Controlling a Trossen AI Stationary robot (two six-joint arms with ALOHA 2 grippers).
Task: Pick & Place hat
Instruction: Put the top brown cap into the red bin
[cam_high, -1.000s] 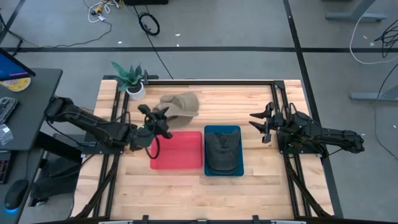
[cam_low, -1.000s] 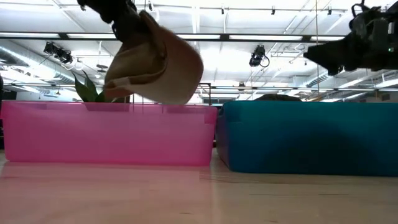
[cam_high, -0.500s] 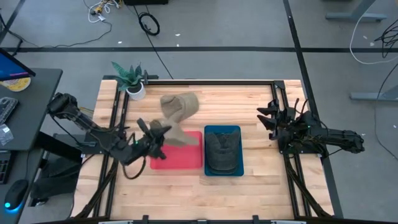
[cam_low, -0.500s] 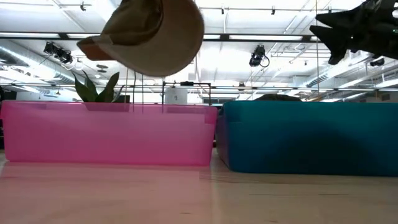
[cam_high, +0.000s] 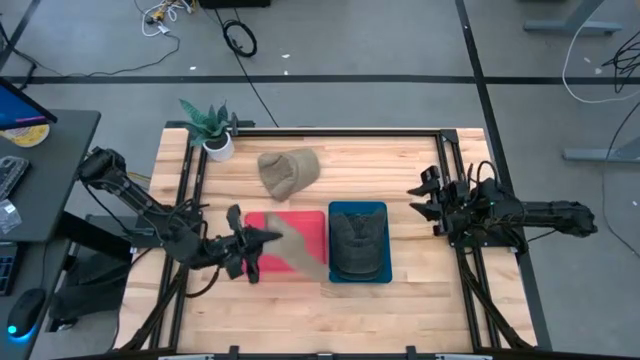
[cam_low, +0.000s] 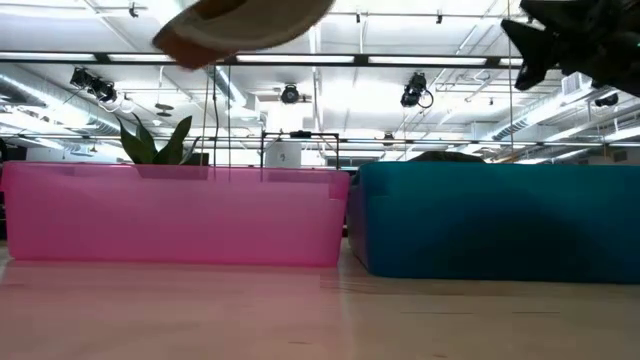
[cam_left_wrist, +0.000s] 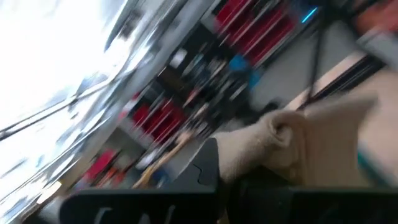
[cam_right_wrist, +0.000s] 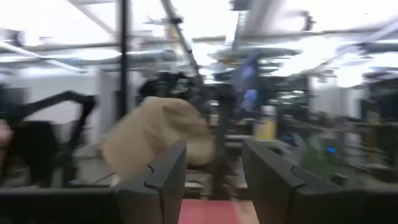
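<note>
Over the pink bin (cam_high: 300, 228) I had the left gripper (cam_high: 262, 240) pinching a tan hat (cam_high: 298, 250) up high to clear the walls, while the right gripper (cam_high: 428, 197) was moving off to the side, fingers apart.

Two dark fingers (cam_right_wrist: 168, 171) of the right gripper (cam_right_wrist: 214, 171) rise in the foreground with a clear gap between them — nothing sits in that gap. Beyond them a tan hat (cam_right_wrist: 155, 134) hangs in the air, blurred, with a dark arm (cam_right_wrist: 50, 106) reaching toward it from the side. A strip of the red bin (cam_right_wrist: 214, 211) shows low between the fingers, and the room behind — ceiling lights, dark posts — is smeared.
</note>
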